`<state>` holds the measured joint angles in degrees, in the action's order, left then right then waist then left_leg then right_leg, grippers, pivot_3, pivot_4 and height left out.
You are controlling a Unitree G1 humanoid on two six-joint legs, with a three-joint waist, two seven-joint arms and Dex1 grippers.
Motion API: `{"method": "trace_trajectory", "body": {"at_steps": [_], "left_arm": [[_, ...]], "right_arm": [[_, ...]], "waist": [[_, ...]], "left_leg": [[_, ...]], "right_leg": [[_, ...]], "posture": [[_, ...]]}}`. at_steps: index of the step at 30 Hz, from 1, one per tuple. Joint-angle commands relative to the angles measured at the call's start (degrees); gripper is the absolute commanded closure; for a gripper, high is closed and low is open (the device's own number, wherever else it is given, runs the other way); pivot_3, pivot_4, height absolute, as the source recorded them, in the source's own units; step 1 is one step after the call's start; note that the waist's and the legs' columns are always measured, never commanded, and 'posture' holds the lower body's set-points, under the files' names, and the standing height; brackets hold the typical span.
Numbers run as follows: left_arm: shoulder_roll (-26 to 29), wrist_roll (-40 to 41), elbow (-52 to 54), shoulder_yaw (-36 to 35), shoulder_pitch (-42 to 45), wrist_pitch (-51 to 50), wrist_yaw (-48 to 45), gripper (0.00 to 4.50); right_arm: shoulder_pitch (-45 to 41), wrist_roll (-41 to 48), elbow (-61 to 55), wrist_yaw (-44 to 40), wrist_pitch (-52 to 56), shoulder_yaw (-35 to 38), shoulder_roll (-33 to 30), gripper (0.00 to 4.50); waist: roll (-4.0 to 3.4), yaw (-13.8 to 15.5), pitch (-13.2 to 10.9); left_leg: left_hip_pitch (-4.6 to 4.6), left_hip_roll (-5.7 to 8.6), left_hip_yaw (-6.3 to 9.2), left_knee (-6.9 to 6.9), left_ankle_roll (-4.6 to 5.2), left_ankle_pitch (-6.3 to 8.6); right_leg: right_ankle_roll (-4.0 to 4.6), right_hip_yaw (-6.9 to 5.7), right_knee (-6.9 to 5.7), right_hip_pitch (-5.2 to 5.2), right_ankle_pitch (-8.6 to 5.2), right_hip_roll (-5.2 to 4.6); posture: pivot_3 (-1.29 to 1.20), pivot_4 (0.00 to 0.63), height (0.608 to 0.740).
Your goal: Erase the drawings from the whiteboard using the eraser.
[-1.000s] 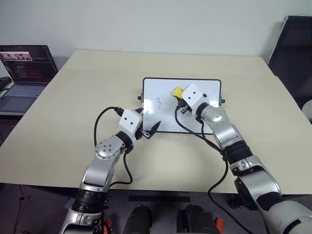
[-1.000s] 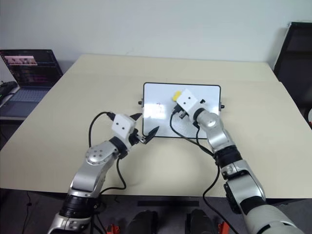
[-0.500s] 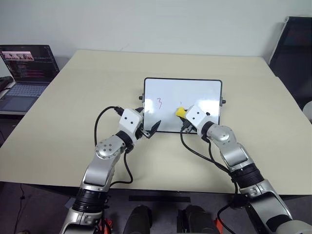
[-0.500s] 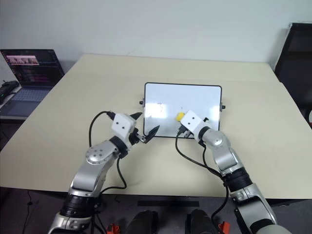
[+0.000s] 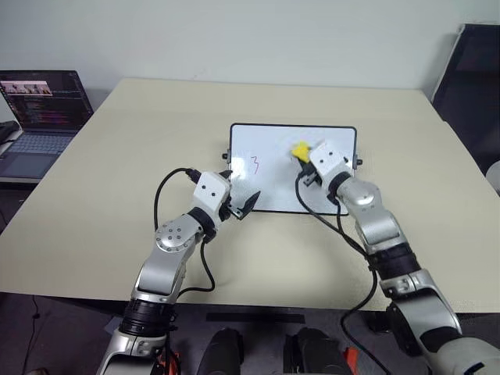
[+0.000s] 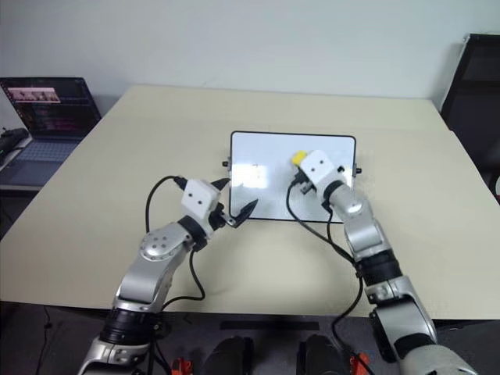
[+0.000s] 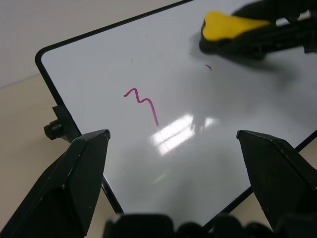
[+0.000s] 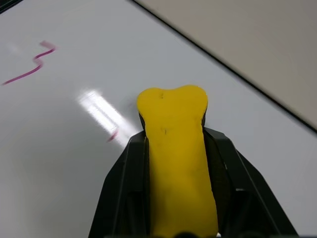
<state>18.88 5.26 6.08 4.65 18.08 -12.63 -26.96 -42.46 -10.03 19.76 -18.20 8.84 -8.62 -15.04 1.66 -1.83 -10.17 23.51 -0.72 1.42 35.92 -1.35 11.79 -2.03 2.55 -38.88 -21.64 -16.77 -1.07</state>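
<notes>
eraser [image 8: 176,148] clamped in right gripper [image 8: 173,163], on whiteboard [image 5: 273,172]

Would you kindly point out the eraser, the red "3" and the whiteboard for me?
eraser [image 8: 176,148], right wrist view, its yellow top.
red "3" [image 7: 143,103], left wrist view, mid-stroke.
whiteboard [image 5: 269,141], left eye view, bare white surface.

Looks like an office or lab: plain beige table [image 5: 117,172], open laptop [image 5: 43,117] far left, bare wall [image 5: 250,35], dark chair [image 5: 473,70] far right.
</notes>
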Motion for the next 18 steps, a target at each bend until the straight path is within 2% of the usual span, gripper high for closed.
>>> {"method": "trace_trajectory", "body": {"at_steps": [1,7,18], "left_arm": [[-0.1,-0.3,1.1,0.1,0.9,1.4,-0.1,0.00],[0.2,-0.3,1.7,-0.1,0.3,1.4,0.0,0.00],[0.4,-0.7,2.2,-0.5,-0.1,1.3,0.5,0.00]], "right_arm": [[-3.4,-0.4,5.6,1.6,-3.5,0.7,0.1,3.32],[-4.1,-2.2,10.5,0.3,-4.3,-2.0,-0.2,3.32],[7.5,-4.0,-0.5,-2.8,-1.1,-6.5,-0.3,3.32]], "waist": [[0.00,0.0,0.0],[0.00,-0.1,0.0],[0.01,-0.1,0.0]], "left_leg": [[0.11,0.00,0.01,-0.01,0.00,0.00],[0.29,-0.01,0.00,0.04,0.00,0.00],[-0.20,-0.03,0.00,0.07,0.01,-0.01]], "right_leg": [[0.00,-0.01,0.01,-0.09,0.00,0.00],[0.01,0.01,-0.07,-0.28,0.01,-0.02],[0.00,0.02,-0.04,0.23,0.00,-0.01]], "posture": [[0.00,0.150,0.740],[0.00,0.150,0.740],[0.00,0.150,0.740]]}}
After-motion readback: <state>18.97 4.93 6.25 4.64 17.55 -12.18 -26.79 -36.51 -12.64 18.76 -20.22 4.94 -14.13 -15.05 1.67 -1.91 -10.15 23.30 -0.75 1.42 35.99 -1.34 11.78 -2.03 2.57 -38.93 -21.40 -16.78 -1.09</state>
